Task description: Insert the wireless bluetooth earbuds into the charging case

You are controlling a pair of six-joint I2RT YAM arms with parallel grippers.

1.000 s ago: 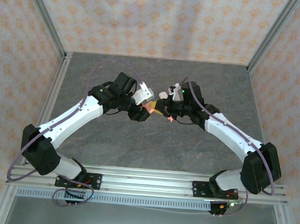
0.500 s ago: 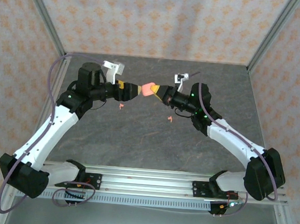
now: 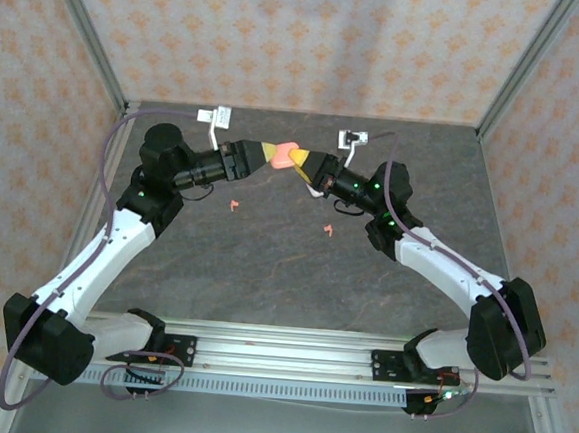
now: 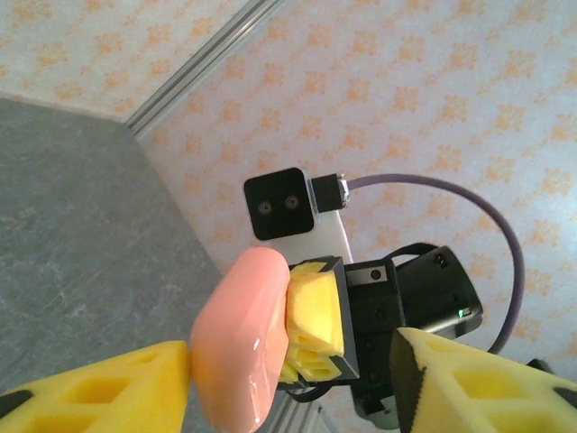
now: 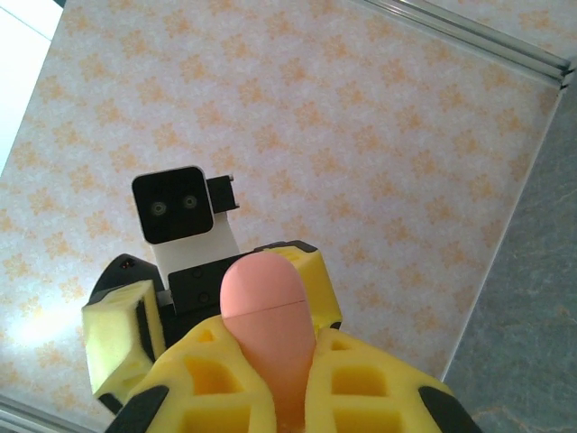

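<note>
Case (image 3: 288, 156) hangs above the table's (image 3: 265, 275) far middle, long axis running arm to arm — right gripper (image 3: 303, 163) pinching one end, left gripper (image 3: 272, 154) spread loosely around the other — while two coral earbuds (image 3: 234, 205) lie on the table below, well apart from it.

- Grey mottled stone-look tabletop (image 3: 265, 275), matte, evenly lit.
- Cream wall panels with a repeating orange floral print (image 3: 304, 37) on three sides.
- Silver aluminium frame posts (image 3: 83, 30) rise from the rear corners.
- Slotted aluminium rail (image 3: 279, 344) runs along the near edge.
- Soft glare on the wall, low left in the right wrist view.
</note>
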